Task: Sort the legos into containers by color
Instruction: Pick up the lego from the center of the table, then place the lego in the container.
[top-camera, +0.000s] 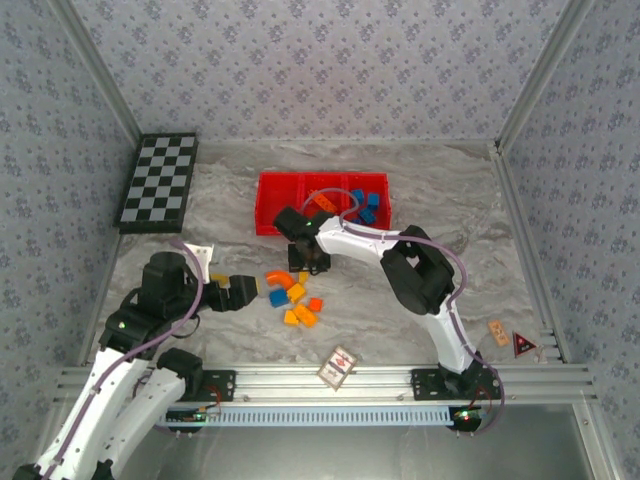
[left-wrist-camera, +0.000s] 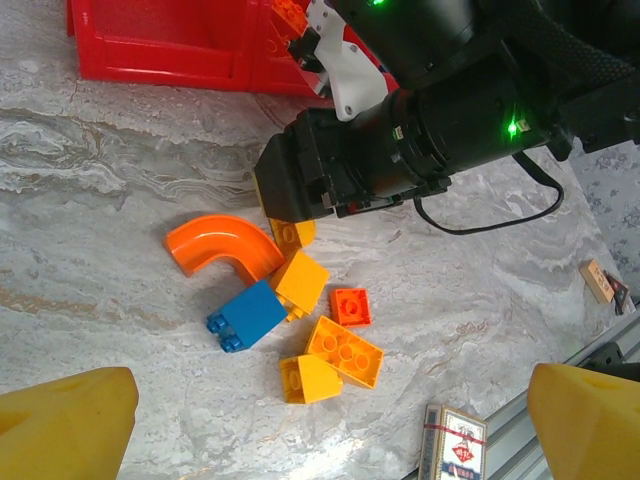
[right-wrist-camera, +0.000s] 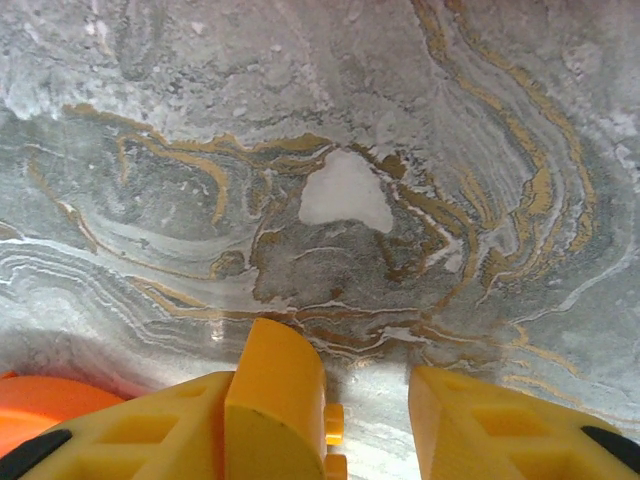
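Legos (top-camera: 295, 295) beside red tray (top-camera: 270, 205), right arm (top-camera: 360, 240) overhanging, card (top-camera: 338, 366) near

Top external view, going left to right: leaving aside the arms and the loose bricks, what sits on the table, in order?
checkerboard → red tray → playing-card box → small tan block → dark triangular tag

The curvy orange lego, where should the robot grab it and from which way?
Pinch across the free end of the curvy orange lego, the one away from the others, coming straight down. It lies flat, and its other end sits right by a yellow brick and a blue brick, leaving fingers little room.
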